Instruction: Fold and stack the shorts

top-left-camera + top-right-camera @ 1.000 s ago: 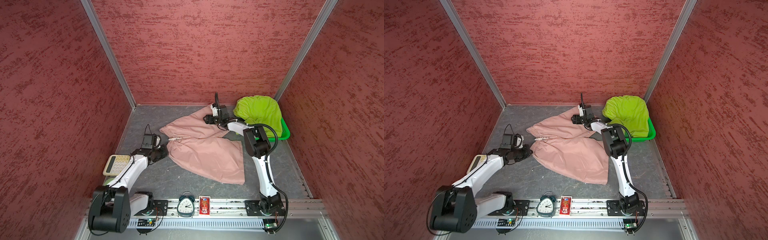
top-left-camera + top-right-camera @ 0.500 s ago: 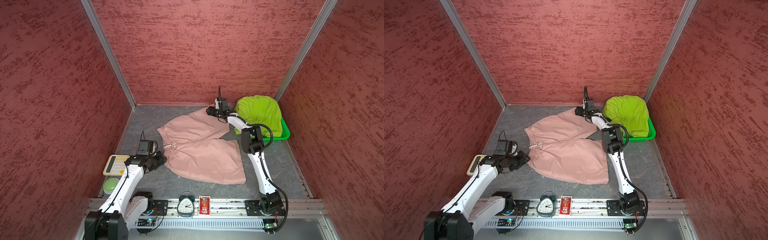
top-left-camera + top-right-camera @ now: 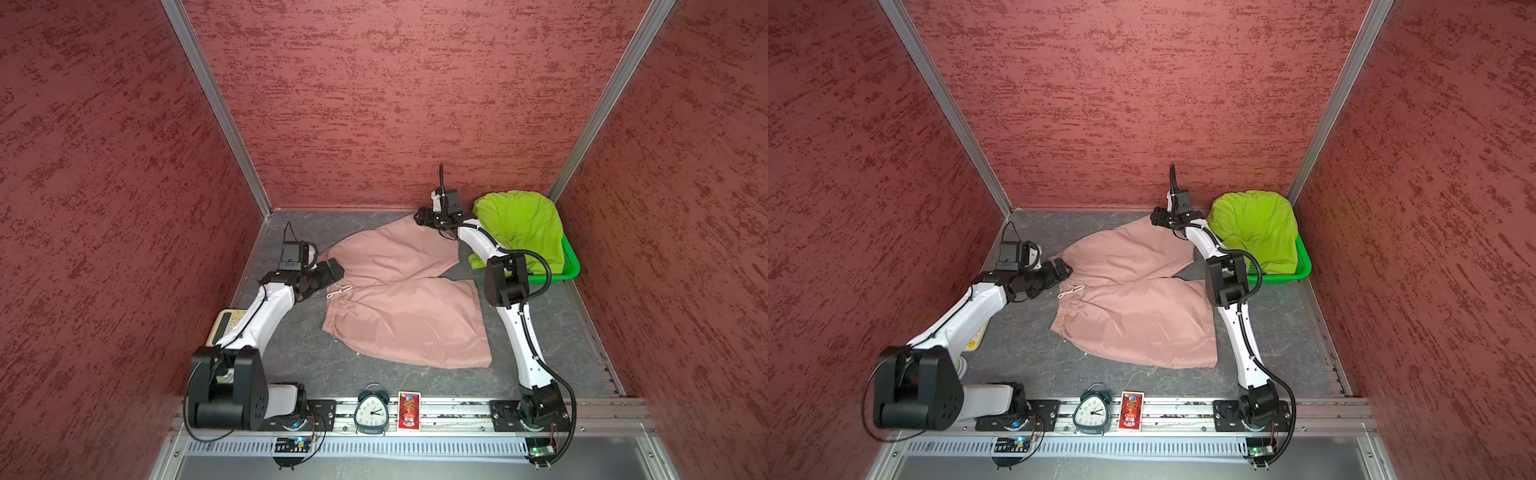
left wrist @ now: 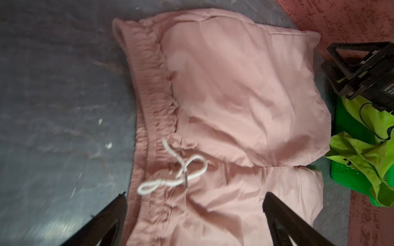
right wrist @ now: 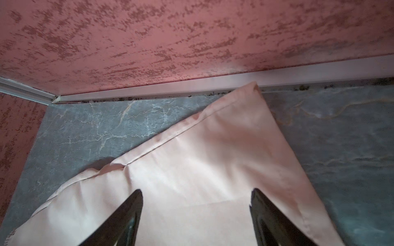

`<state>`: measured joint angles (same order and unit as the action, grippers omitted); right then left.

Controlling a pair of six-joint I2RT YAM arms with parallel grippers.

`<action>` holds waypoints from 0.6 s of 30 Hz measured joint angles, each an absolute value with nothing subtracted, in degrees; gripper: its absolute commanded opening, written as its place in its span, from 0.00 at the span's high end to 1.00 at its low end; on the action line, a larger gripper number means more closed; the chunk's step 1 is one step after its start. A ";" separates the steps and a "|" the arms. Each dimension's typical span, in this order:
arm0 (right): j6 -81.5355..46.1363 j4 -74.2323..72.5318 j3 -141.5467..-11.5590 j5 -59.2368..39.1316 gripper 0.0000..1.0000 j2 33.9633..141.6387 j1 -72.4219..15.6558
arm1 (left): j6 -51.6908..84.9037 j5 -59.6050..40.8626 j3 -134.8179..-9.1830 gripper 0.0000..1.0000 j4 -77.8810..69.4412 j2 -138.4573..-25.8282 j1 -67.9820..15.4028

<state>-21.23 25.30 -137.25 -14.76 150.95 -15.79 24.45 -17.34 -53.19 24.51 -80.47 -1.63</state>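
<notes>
The pink shorts [image 3: 399, 303] lie spread flat and unfolded on the table [image 3: 303, 361], waistband toward the left arm. The green shorts [image 3: 519, 224] sit heaped in the basket [image 3: 570, 266] at the far right corner. The step in hand is judged to be the first fold, which calls for both grippers to pinch the far edge and carry it over the near half together. The left gripper [image 3: 337, 268], at the waistband corner, and the right gripper [image 3: 417, 217], over the far hem, stand wide apart, holding nothing.

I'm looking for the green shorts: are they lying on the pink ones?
No, the green shorts are heaped over the basket, beside the pink shorts.
</notes>
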 measured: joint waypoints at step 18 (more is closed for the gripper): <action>-16.99 31.51 -127.02 -10.07 0.18 143.46 -12.45 | 20.71 -20.10 -63.79 0.01 17.58 -105.27 -0.75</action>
<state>-16.99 31.51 -127.02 -10.07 143.46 -12.45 20.71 -20.10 -63.79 17.58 -105.27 -0.75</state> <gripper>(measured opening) 0.819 0.994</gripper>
